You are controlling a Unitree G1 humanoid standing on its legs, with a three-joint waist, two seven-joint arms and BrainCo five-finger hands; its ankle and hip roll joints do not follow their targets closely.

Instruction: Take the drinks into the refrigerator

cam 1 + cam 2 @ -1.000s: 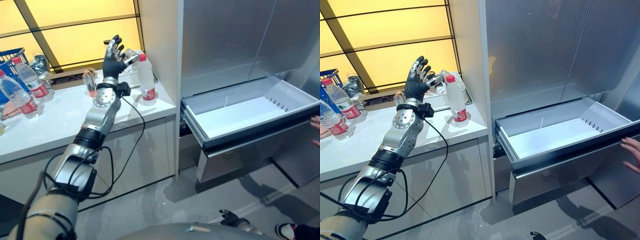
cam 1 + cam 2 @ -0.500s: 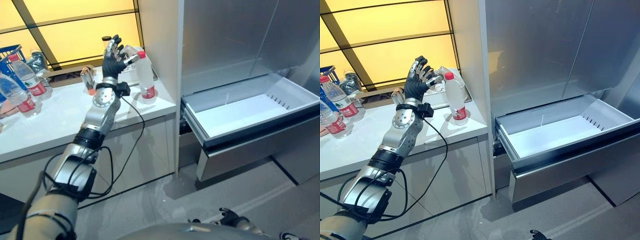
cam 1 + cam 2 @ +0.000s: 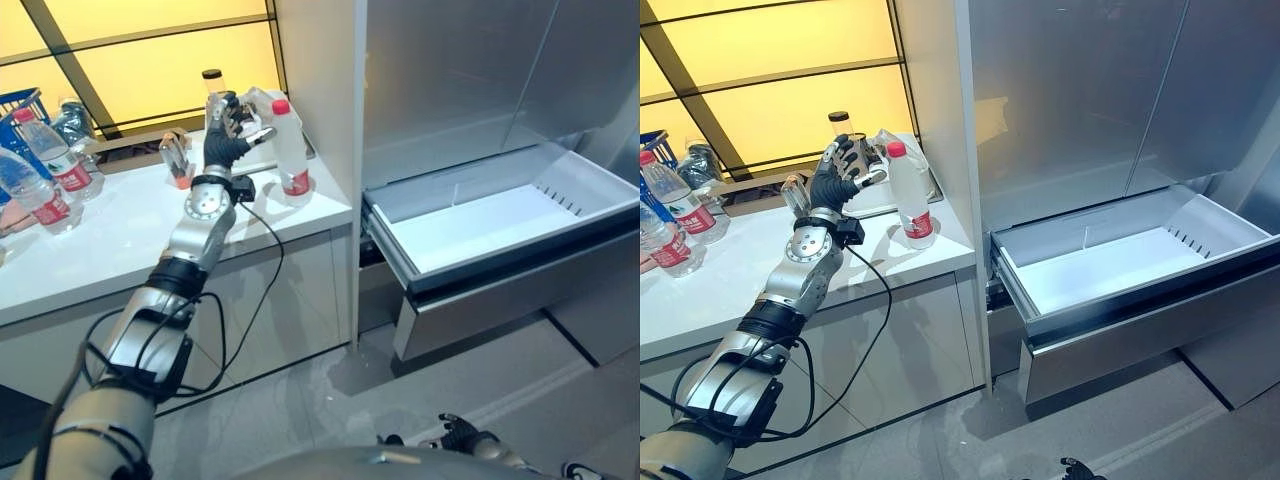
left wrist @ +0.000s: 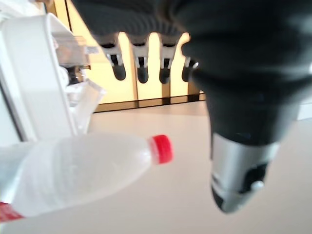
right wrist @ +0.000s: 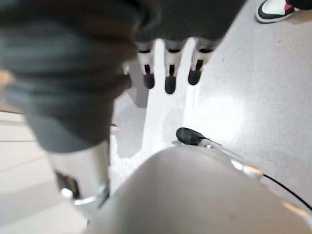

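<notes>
The left hand is raised just beside the red-capped bottle, which stands upright on the white worktop near the edge closest to the refrigerator; fingers and thumb are spread and relaxed with nothing in them, and the left wrist view shows the bottle lying in the gap between fingers and thumb, not yet touched, so the hand looks set to close round its body. Beside that bottle, the refrigerator's lower drawer is pulled out and bare inside, probably to receive the drinks. Further from the bottle, along the worktop, stand more red-labelled bottles, partly cut off at the frame edge next to a blue basket. Just behind the bottle sits a pale crumpled thing and a small dark-lidded jar, both too screened by the hand to identify. The right hand hangs low over the floor, fingers straight and empty, a person's shoe near it
</notes>
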